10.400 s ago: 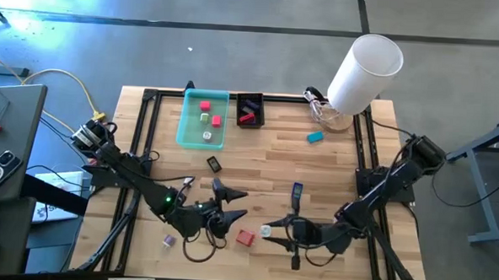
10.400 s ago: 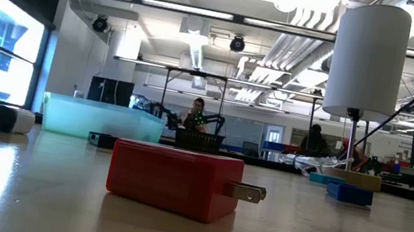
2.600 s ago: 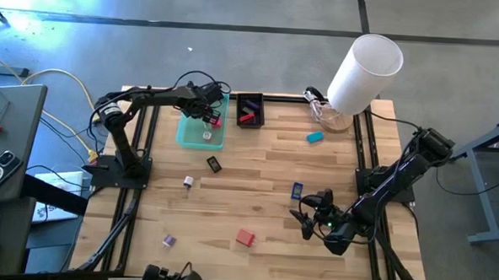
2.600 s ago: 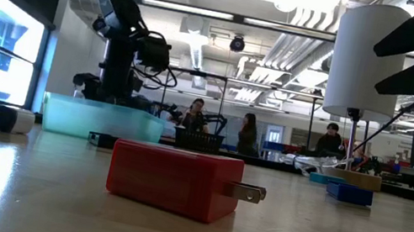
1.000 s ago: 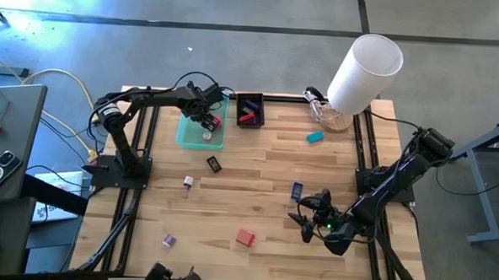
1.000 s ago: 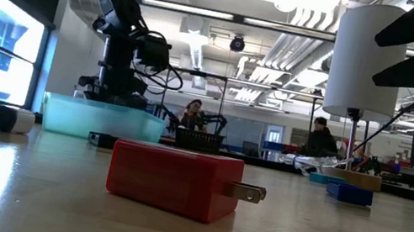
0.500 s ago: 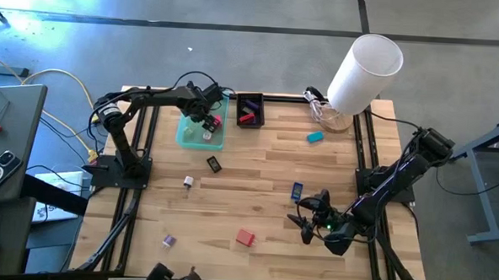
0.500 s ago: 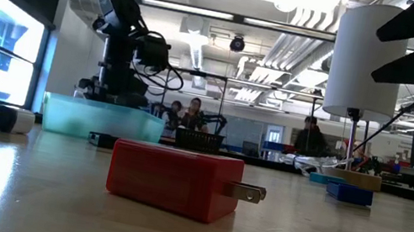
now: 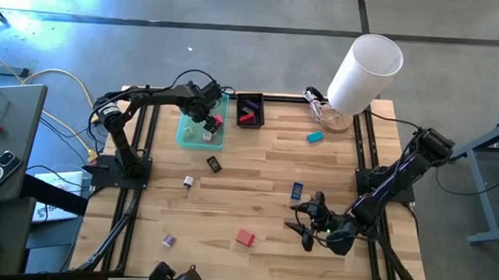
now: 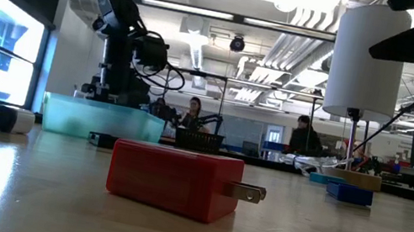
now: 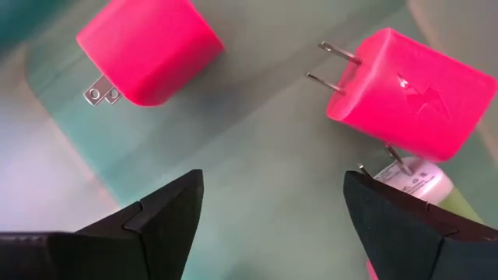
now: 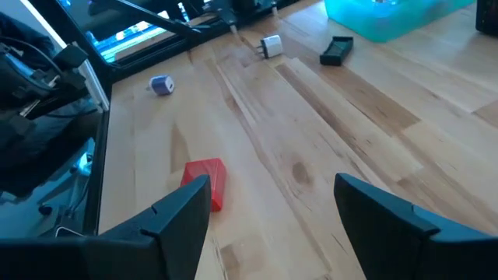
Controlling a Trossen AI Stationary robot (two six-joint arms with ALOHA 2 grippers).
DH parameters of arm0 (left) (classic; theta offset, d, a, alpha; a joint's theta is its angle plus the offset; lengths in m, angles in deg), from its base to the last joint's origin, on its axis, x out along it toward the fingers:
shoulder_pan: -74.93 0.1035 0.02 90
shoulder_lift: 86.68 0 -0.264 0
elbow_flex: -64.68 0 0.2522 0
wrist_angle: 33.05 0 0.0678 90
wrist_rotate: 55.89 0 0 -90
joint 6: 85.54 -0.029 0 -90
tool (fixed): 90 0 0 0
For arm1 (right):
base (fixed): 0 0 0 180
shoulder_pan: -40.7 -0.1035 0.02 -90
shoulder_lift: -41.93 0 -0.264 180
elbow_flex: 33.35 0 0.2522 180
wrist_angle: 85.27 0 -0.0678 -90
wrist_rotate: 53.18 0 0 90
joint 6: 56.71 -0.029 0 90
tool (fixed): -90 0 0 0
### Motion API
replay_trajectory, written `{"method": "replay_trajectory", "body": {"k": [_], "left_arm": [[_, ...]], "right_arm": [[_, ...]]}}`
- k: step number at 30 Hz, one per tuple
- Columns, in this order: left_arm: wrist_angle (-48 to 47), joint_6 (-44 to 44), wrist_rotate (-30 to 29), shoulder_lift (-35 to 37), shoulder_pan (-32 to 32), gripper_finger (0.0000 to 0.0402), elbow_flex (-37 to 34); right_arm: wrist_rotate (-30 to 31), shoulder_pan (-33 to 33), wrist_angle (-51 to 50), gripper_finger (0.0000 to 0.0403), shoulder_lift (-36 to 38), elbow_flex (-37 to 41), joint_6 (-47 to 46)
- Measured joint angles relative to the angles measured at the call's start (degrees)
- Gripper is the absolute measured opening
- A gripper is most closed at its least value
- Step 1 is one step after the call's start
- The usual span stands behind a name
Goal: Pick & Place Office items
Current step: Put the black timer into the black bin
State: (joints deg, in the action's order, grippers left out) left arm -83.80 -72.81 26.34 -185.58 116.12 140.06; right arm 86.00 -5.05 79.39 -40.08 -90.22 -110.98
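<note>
My left gripper (image 9: 204,113) hangs open over the teal tray (image 9: 187,127) at the far left. Its wrist view shows two pink chargers (image 11: 148,50) (image 11: 408,93) and a white-green one (image 11: 424,187) lying on the tray floor below the open fingers (image 11: 272,202). My right gripper (image 9: 295,218) is open above the table's near right part. It points toward the red charger (image 9: 244,237) (image 12: 206,180), which lies flat on the wood. A blue piece (image 9: 297,191), a teal piece (image 9: 315,136), a black piece (image 9: 214,164), a white piece (image 9: 188,181) and a purple piece (image 9: 169,239) lie scattered.
A black basket (image 9: 250,110) with red and purple pieces stands right of the tray. The large white lampshade stands over a wooden base (image 9: 328,118) at the far right corner. Black frame rails run along the table's sides. People show in the room behind.
My right gripper has shifted a little away from the near edge and the red charger, opening wider. My left gripper has moved to above the tray. People in the background have walked.
</note>
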Motion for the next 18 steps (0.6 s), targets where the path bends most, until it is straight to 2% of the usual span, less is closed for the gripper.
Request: {"method": "replay_trajectory", "body": {"k": [9, 18], "left_arm": [[-0.06, 0.22, 0.02, 0.74, 0.00, 0.0313, 0.12], [-0.14, -0.73, 0.96, 10.02, -1.08, 0.0313, 0.24]], "right_arm": [[-1.17, 0.00, 0.17, 0.0260, 0.00, 0.00, 0.56], [-1.23, 0.05, 0.15, 0.0260, 0.00, 0.00, 0.58]]}}
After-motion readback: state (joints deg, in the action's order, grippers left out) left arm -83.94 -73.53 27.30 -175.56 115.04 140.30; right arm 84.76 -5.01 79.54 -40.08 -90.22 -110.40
